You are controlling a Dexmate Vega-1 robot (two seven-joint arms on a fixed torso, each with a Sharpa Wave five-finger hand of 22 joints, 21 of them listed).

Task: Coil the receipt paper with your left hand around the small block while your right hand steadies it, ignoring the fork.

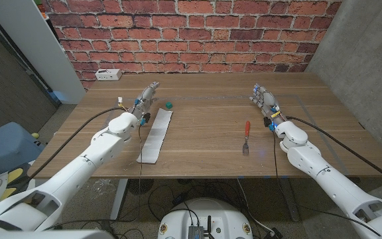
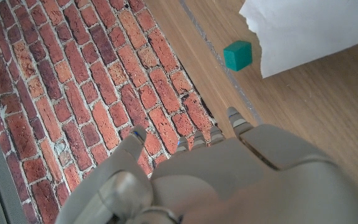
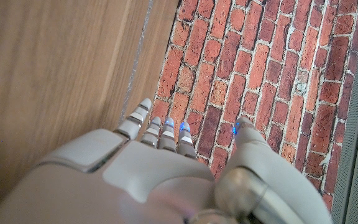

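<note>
Head view: left hand (image 1: 148,95) open and empty beside the paper (image 1: 156,135), block (image 1: 168,104) just ahead — right hand (image 1: 264,99), open too, should pin it first.

The receipt paper (image 1: 156,135) lies flat on the counter as a long white strip, running away from me and leaning slightly right at its far end. The small block (image 1: 168,104), a green cube, sits just beyond that far end, apart from it.

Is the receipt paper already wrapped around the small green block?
No, the receipt paper lies flat and unrolled on the table, with the small green block standing apart beyond its far end.
</note>
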